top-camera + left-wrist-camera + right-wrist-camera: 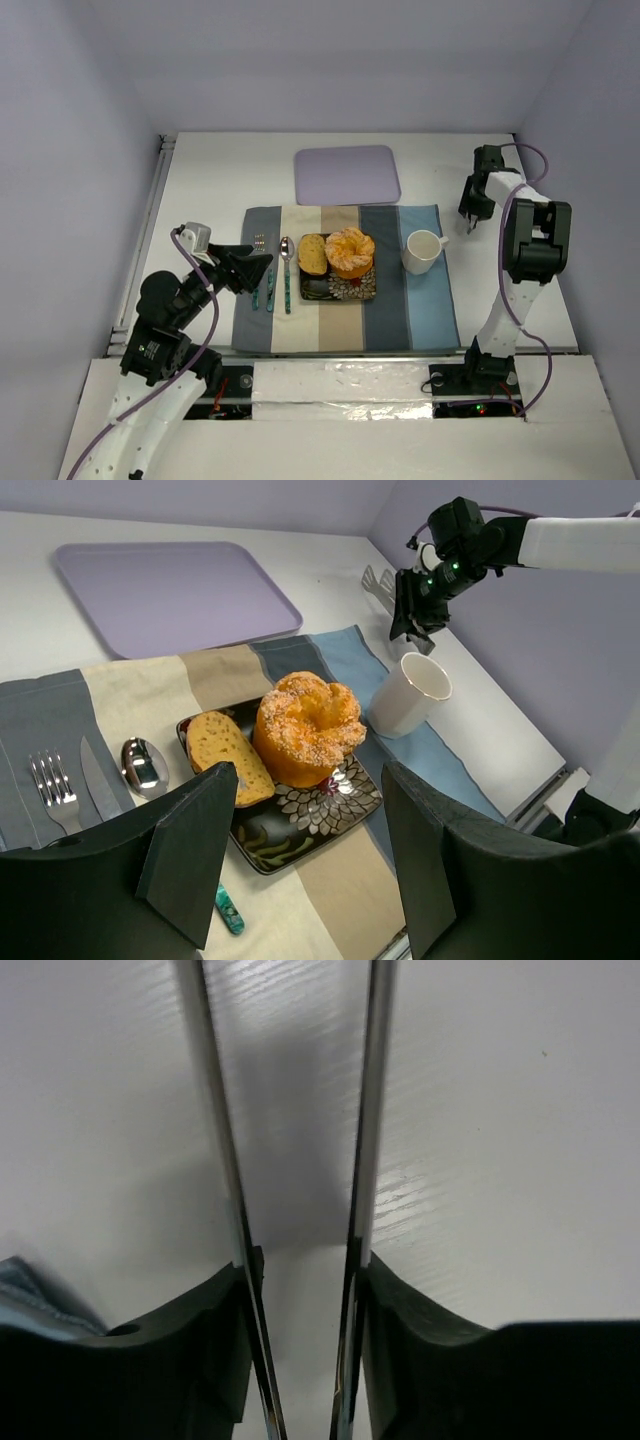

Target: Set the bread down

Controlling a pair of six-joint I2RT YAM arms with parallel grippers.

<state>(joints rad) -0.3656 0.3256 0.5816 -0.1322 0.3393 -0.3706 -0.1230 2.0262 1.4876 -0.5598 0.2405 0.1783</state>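
1. The bread [313,254] is lying flat on the dark patterned plate [340,292], just beside the sugar-topped bun [350,250]. Nothing is gripping it, so the placing is being judged as done or very nearly so.
2. The left gripper [252,268] is being held high over the cutlery [286,270] at the plate's left. Its fingers [190,830] are spread and empty, short of the bread.
3. The right gripper [468,220] is being held well apart, beyond the cup [423,250], over bare table [200,190]. Two thin metal strips [368,1110] are running along its fingers; whether they are being pinched cannot be told.
4. The drawing away of the right arm is being judged as left.
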